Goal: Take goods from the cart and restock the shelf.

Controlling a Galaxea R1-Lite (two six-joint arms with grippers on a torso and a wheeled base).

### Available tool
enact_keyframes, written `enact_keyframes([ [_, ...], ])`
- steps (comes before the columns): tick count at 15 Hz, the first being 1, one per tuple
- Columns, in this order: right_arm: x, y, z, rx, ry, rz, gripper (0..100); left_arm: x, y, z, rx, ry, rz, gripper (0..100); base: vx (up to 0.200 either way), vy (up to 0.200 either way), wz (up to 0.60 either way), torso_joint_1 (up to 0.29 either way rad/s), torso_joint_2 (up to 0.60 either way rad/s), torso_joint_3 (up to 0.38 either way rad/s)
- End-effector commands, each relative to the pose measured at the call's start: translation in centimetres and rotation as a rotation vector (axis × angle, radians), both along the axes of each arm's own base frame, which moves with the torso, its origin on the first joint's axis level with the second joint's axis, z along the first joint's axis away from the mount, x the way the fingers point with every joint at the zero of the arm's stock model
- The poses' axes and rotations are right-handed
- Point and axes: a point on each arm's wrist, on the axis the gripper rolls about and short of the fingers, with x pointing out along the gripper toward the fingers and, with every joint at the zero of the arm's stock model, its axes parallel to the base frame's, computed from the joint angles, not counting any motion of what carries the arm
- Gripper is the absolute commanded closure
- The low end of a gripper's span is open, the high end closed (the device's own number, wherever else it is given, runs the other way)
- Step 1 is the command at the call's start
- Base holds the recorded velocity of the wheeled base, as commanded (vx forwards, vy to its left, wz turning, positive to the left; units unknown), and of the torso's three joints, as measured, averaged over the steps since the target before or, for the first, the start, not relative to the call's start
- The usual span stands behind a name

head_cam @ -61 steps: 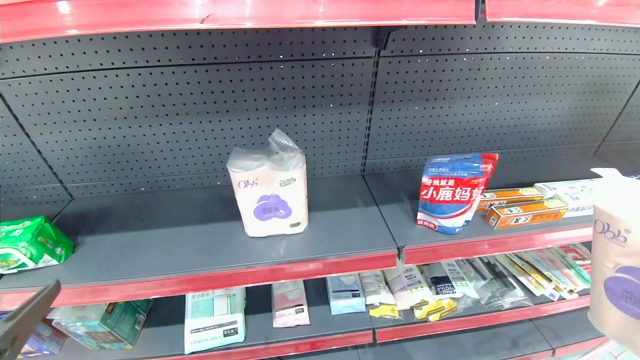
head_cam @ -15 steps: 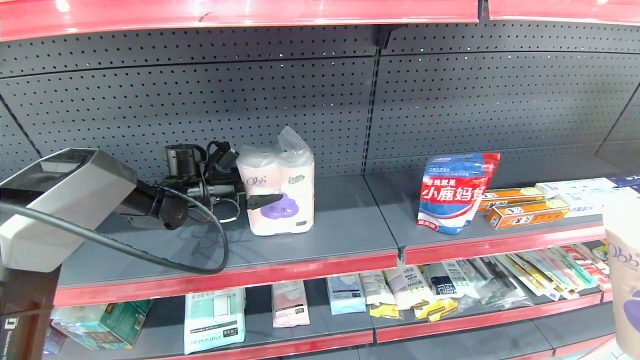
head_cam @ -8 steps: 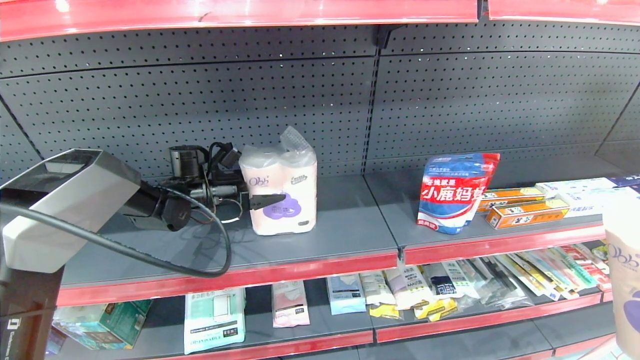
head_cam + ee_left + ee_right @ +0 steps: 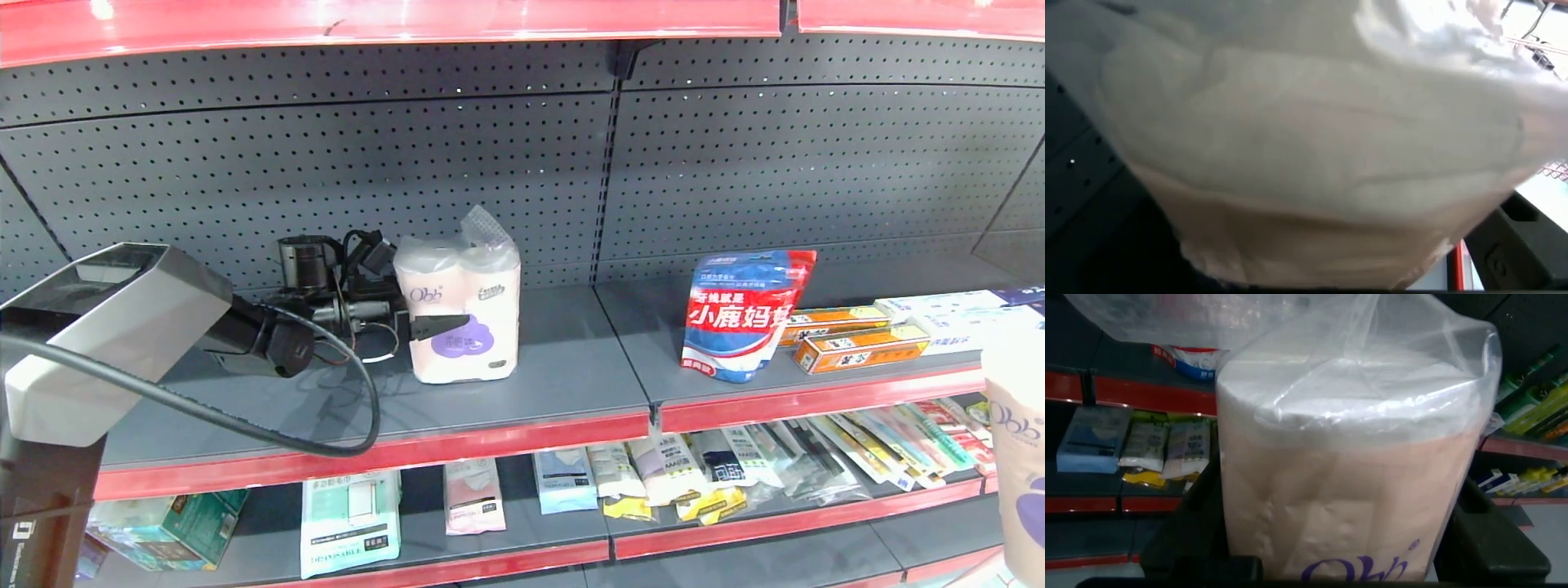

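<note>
White-wrapped tissue pack (image 4: 482, 286), purple label, stands on the shelf (image 4: 563, 380), between left pincer's open fingers; bare board runs rightward to red pouch (image 4: 747, 314). Right pincer (image 4: 1339, 555) clamps second pack (image 4: 1016, 457), forward of the shelf edge.

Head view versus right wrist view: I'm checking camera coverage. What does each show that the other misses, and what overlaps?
Head only: the left pincer open around the shelved toilet-paper pack, and orange boxes. Right wrist only: the right pincer gripping the carried toilet-paper pack. Both: that carried pack, the red-blue pouch, lower-shelf packets.
</note>
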Motion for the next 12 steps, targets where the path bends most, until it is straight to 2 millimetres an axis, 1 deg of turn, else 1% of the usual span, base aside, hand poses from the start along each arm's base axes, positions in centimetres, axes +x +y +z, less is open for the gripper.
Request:
enact_keyframes([
  [1,-0.02,0.00,0.06,-0.001,-0.003,0.000,100,0.02,-0.01,0.33,-0.001,-0.010,-0.001,0,0.000,0.000,0.00,0.000,0.00,0.000],
  [6,-0.11,0.01,0.06,-0.001,-0.006,0.000,100,0.00,0.06,0.46,-0.006,-0.036,-0.001,0,0.000,0.000,0.00,0.000,0.00,0.000],
  [7,-0.11,0.01,0.07,-0.001,-0.007,0.000,100,-0.05,0.07,0.28,-0.004,-0.037,-0.001,100,0.000,0.000,0.00,0.000,0.00,0.000],
  [9,-0.12,0.01,0.10,-0.001,-0.007,0.000,100,-0.07,0.14,0.18,-0.005,-0.038,0.002,100,0.000,0.000,0.00,0.000,0.00,0.000],
  [12,-0.14,0.01,0.12,-0.001,-0.011,0.000,100,-0.63,0.28,-0.53,-0.005,-0.036,0.004,100,0.000,0.000,0.00,0.000,0.00,0.000],
])
